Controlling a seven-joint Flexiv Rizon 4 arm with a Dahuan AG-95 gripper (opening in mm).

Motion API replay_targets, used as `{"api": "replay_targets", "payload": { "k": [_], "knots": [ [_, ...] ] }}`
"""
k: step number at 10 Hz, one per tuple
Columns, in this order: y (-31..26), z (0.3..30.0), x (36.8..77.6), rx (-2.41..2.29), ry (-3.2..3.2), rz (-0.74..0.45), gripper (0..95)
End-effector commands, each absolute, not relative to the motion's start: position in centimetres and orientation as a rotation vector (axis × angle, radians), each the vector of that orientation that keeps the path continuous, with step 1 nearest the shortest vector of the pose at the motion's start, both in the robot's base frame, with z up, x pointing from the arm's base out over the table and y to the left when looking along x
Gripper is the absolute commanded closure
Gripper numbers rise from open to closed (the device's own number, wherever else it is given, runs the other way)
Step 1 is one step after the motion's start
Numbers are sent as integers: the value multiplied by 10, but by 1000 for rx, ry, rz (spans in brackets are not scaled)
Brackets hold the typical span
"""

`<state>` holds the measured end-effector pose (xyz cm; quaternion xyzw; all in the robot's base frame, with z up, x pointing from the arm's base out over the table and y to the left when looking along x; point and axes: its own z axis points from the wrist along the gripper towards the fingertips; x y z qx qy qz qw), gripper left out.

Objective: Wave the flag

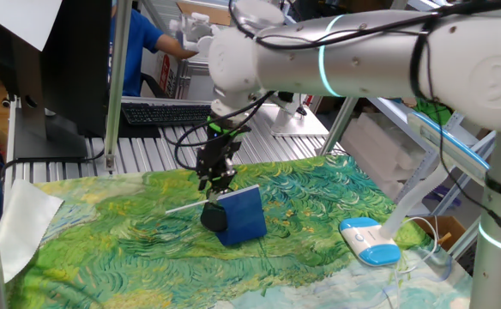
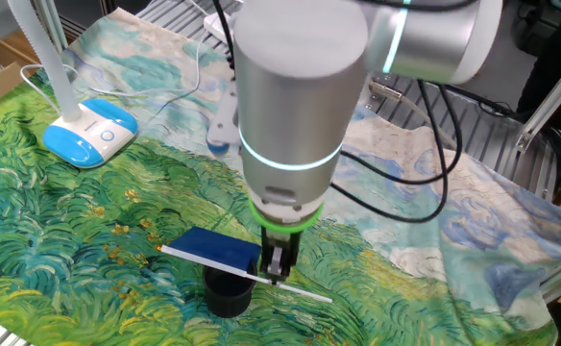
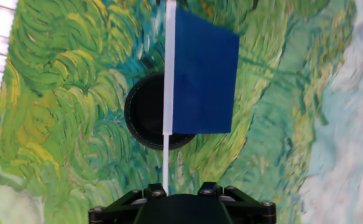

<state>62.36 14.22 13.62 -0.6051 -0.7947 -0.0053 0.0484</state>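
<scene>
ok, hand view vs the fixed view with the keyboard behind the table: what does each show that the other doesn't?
Only the hand view: straight down into the open mouth of the black cup, with the flag's white stick crossing its rim.

Only that fixed view: the arm itself, a keyboard behind the table, a blue and white device on the cloth, and a person in blue at the back.

Both: the end effector shut on the stick of the flag, held roughly level over the cup, above the green painted tablecloth.
</scene>
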Motion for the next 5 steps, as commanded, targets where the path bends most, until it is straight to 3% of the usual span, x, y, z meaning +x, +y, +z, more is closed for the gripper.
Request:
{"api": "replay_targets", "payload": {
  "k": [1, 5],
  "knots": [
    [151, 131, 632, -1871, -2386, -27, 570],
    [173, 117, 648, -1908, -2357, -18, 570]
  ]
}}
